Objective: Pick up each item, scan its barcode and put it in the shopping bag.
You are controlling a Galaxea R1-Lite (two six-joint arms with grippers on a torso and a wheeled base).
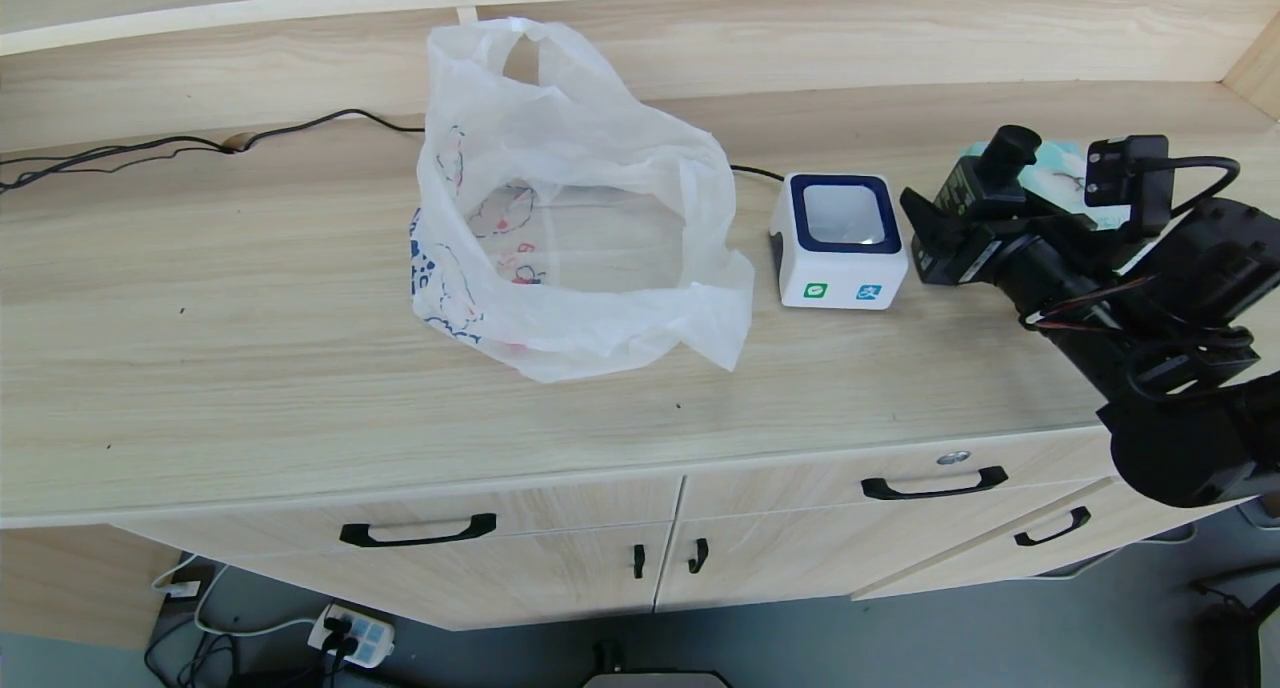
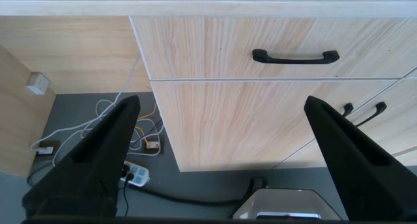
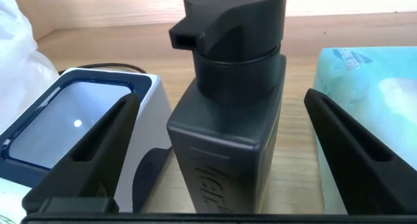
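Pump bottle is standing between the wide-spread fingers of our right hand, scanner just beside; we are holding our left hand wide too, facing drawers.

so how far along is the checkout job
Nothing looks done: the bag looks empty. In hand: the right tool stands open around the black bottle, not gripping it yet. Left: scan it at the scanner, bag it, then the teal pack beside it.
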